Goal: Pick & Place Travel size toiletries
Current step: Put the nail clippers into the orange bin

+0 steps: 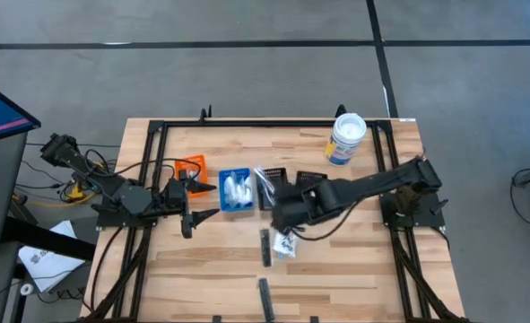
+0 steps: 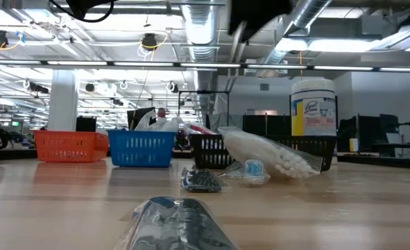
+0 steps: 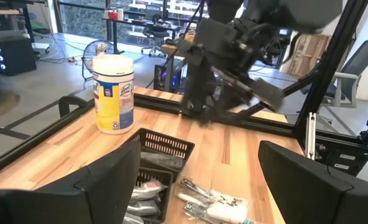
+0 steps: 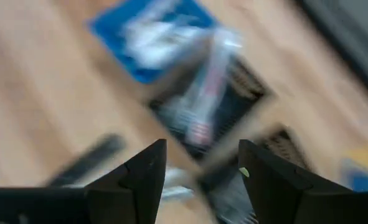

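1. Right tool (image 1: 278, 218) above bench (image 1: 354, 269), fingers parted, empty.
2. Left tool (image 1: 193, 205) waiting, open, empty.
3. Crinkly packets (image 1: 285, 244) beside black bin (image 1: 272, 185): probably light, slippery; best pinched mid-body.

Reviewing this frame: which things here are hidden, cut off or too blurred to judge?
- Black bin: high view, partly under the right arm.
- Right gripper: right wrist view, open fingers clear; bins beyond smeared by motion blur.
- Dark packet: low view, cut off by the bottom edge, out of focus.
- Blue bin: white contents too small to identify.
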